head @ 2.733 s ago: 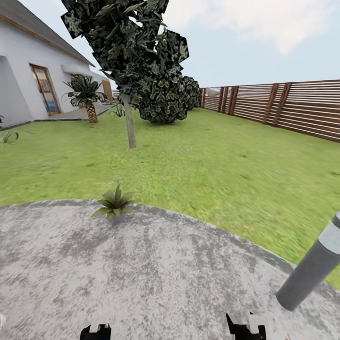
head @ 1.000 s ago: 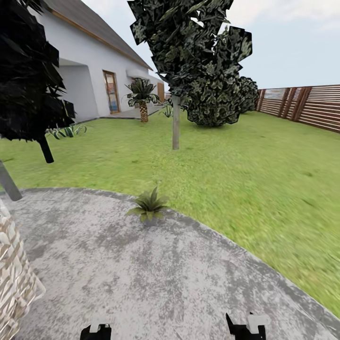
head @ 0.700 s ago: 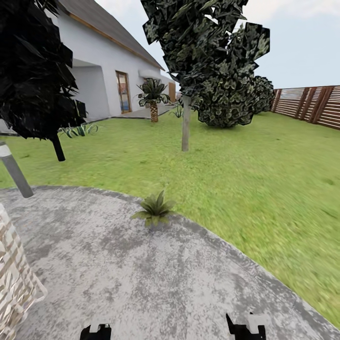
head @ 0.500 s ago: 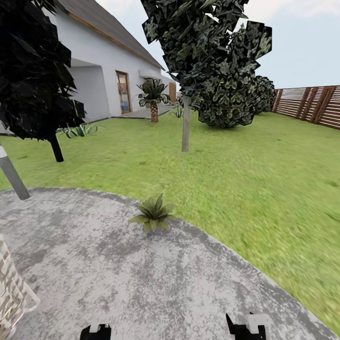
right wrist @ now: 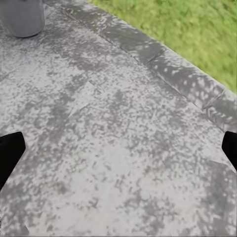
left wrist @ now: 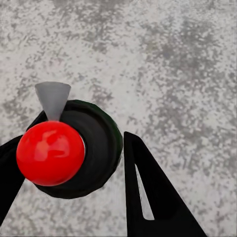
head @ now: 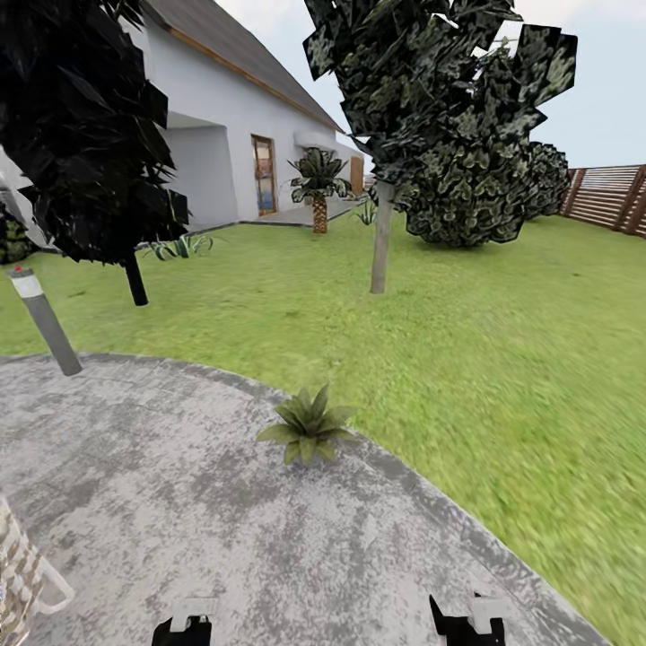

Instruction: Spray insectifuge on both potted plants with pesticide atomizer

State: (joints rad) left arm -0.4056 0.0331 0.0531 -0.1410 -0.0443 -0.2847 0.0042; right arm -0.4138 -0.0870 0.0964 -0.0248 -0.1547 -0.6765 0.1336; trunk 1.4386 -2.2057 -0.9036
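Grey stone patio met the lawn, where one potted plant sat at the patio's edge. Left gripper was clamped on the pesticide atomizer, seen from its red top. Right gripper hung spread wide above bare paving.

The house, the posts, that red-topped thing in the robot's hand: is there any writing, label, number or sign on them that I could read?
None can be read.
House: white walls with no visible text; its door shows coloured panels too blurred to tell.
Bollard post: a pale band and a red tip, no lettering.
Red-topped object between the left gripper fingers: plain red, grey and black, with no label visible.
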